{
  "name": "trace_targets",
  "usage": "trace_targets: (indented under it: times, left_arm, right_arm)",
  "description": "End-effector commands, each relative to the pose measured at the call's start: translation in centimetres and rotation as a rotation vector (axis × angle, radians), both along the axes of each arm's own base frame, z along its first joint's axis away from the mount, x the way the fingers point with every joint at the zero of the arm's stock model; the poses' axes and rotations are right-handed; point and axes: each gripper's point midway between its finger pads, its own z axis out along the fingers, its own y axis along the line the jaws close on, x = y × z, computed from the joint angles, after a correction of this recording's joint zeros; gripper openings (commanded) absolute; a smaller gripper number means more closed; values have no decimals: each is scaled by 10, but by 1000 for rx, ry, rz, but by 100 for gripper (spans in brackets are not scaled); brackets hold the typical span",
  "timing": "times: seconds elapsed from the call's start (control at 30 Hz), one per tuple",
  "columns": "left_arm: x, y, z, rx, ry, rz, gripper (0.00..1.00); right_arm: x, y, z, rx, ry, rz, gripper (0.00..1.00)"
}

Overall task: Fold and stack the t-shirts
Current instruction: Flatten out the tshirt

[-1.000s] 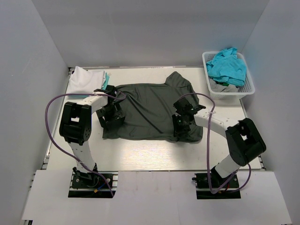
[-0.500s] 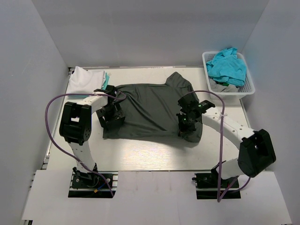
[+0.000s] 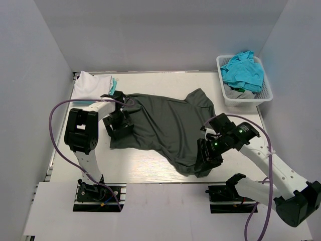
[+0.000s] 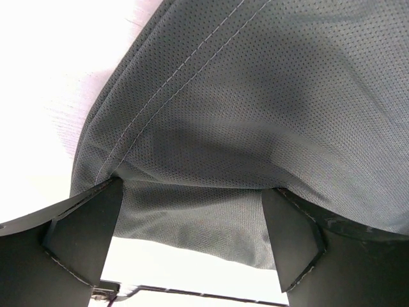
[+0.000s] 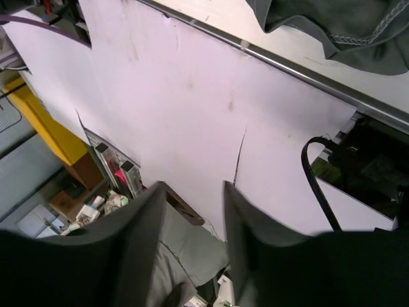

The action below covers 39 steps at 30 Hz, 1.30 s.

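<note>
From above, the dark shirt (image 3: 165, 123) lies spread on the table (image 3: 150, 168), left of the basket (image 3: 249, 101) and nearer to me than it. Its near right corner is drawn out to a point at the right gripper (image 3: 205, 160), well to the near side of the basket. The left gripper (image 3: 119, 128) sits on the shirt's edge farthest from the basket.

The left wrist camera shows that gripper's jaws. They stand wide, with the shirt's stitched hem sagging across the gap between them. The right wrist camera shows its own jaws part-way apart, pale surface visible through the gap and a scrap of grey cloth low between the fingers (image 5: 144, 249). The overhead view hides that gap behind the arm.

The basket holds turquoise shirts (image 3: 243, 70) heaped above its rim, with something grey under them that I can't make out. A white shirt (image 3: 92, 83) lies folded at the far corner opposite the basket.

The drawn-out corner lies close to the table's near edge, and bare tabletop shows along that edge towards the left arm.
</note>
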Motion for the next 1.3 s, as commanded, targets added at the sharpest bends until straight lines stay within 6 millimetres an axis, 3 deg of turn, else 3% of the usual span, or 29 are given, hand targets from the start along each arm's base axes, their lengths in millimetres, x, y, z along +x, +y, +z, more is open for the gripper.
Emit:
trace_targets:
  times: [0.0, 0.07, 0.1, 0.13, 0.17, 0.23, 0.43, 0.47, 0.5, 0.57, 0.63, 0.73, 0.9, 0.97, 1.03, 1.07, 1.2, 1.23, 1.27]
  left_arm:
    - [-2, 24, -25, 132, 20, 25, 100]
    - [-1, 24, -22, 130, 11, 26, 100]
    - [-1, 24, -22, 130, 11, 26, 100]
    - [0, 23, -19, 128, 2, 26, 100]
    - [0, 23, -19, 128, 2, 26, 100]
    - [1, 23, -17, 126, -7, 27, 100]
    - [-3, 18, -11, 105, -15, 18, 100]
    - [-4, 16, -15, 95, -19, 18, 100]
    - [-4, 14, -15, 83, -16, 17, 100]
    - [-4, 12, -15, 71, -13, 17, 100]
    - [-7, 14, -14, 84, -5, 17, 100]
    - [-6, 16, -14, 97, -9, 26, 100]
    - [-7, 20, -12, 99, 2, 35, 100]
    - [-7, 20, -12, 99, 2, 35, 100]
    - [-7, 25, -15, 134, 23, 34, 100]
    - [-5, 27, -12, 146, 19, 34, 100]
    - [14, 30, -9, 165, -2, 45, 100]
    - [14, 32, -11, 179, 15, 43, 100]
    - [22, 30, -8, 177, 3, 44, 100]
  right_arm:
    - [-5, -3, 0, -5, 20, 27, 45]
    - [7, -5, -12, -63, -9, -14, 42]
    - [23, -19, -28, -175, -72, -63, 44]
    - [24, -18, -29, -180, -61, -76, 48]
    - [36, -35, -48, -325, -75, -129, 48]
    - [38, -43, -63, -408, -49, -135, 46]
    - [59, -34, -92, -400, -121, -85, 50]
    - [69, -43, -96, -447, -166, -110, 51]
    - [99, -47, -106, -500, -270, -175, 53]
    - [112, -49, -113, -545, -292, -206, 54]
    - [140, -50, -108, -589, -348, -309, 57]
    - [165, -53, -125, -649, -358, -362, 56]
    - [189, -65, -165, -669, -276, -421, 58]
    - [209, -60, -165, -642, -293, -452, 58]
    - [219, -66, -178, -663, -262, -449, 58]
    - [232, -64, -175, -654, -275, -462, 58]
    - [280, -88, -186, -716, -297, -504, 57]
    - [295, -90, -191, -724, -310, -501, 57]
    - [320, -91, -184, -705, -362, -531, 57]
